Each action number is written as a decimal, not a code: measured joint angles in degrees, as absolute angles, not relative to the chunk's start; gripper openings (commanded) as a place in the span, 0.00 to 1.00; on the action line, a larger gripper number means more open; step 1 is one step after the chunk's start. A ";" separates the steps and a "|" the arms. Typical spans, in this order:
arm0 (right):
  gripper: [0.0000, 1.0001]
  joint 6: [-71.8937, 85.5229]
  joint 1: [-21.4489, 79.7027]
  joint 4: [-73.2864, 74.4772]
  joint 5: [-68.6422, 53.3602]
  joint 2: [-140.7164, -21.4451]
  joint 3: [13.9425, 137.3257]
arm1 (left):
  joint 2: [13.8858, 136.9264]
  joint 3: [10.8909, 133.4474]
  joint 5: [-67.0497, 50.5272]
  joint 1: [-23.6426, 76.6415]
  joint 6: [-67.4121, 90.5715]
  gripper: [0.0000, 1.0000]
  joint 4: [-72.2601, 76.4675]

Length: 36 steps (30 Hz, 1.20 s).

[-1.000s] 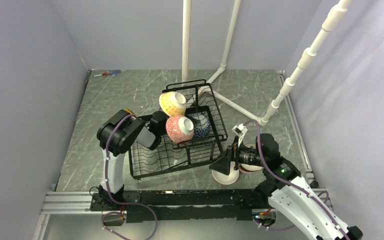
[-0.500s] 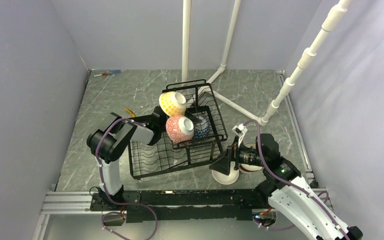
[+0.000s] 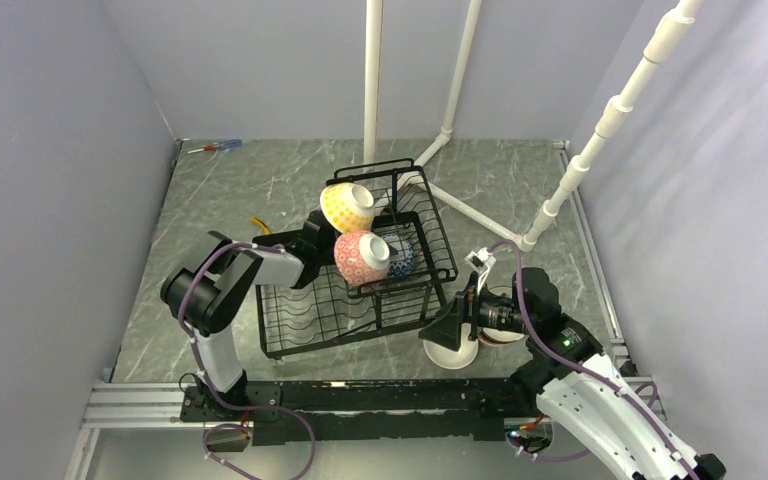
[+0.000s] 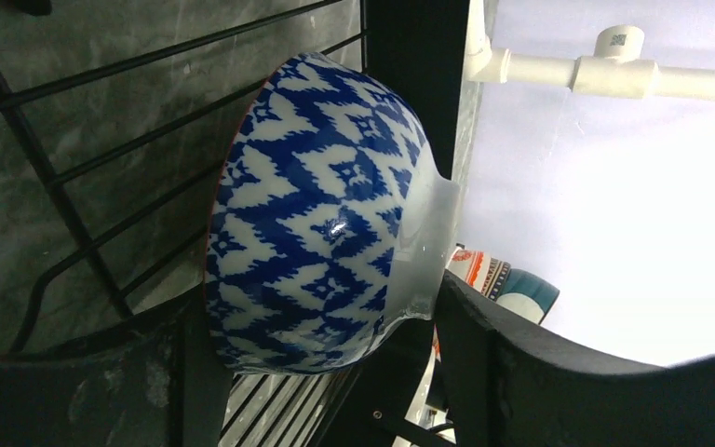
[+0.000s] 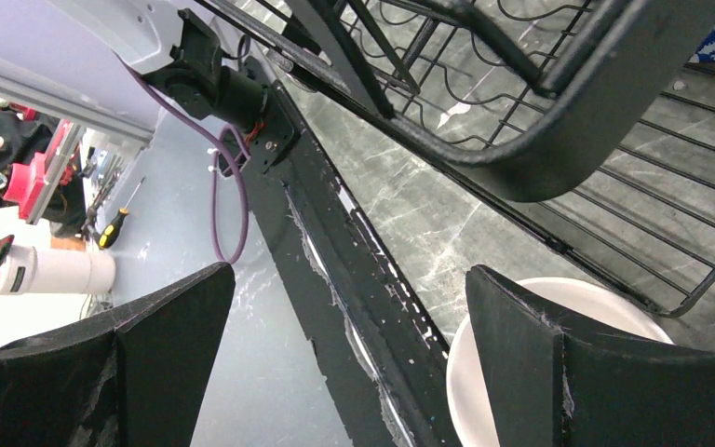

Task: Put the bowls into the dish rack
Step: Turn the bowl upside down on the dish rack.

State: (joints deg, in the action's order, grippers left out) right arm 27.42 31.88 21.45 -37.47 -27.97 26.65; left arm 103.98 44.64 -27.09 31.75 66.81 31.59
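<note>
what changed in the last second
The left arm's elbow swung left and toward the near edge, while the left gripper stayed at the dish rack beside the blue zigzag bowl; release unclear. Right gripper, yellow bowl and pink bowl unchanged.

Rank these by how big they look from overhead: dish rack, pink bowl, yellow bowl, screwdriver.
1. dish rack, by far the largest.
2. pink bowl and yellow bowl: too alike to rank.
3. screwdriver, the smallest, a thin sliver at the far edge.
</note>
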 measured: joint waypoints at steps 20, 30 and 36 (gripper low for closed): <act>1.00 27.44 31.88 21.47 -37.50 -27.33 26.65 | 99.50 38.35 -29.12 31.75 67.11 0.89 41.67; 1.00 27.46 31.88 21.43 -37.50 -27.38 26.65 | 91.53 40.32 -25.50 31.75 60.53 0.94 18.33; 1.00 27.46 31.88 21.41 -37.50 -27.66 26.65 | 89.62 43.46 -23.27 31.55 55.57 0.94 7.84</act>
State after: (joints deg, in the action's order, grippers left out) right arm 27.46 31.88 21.41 -37.50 -27.66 26.65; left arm 89.62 43.46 -23.27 31.55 55.57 7.84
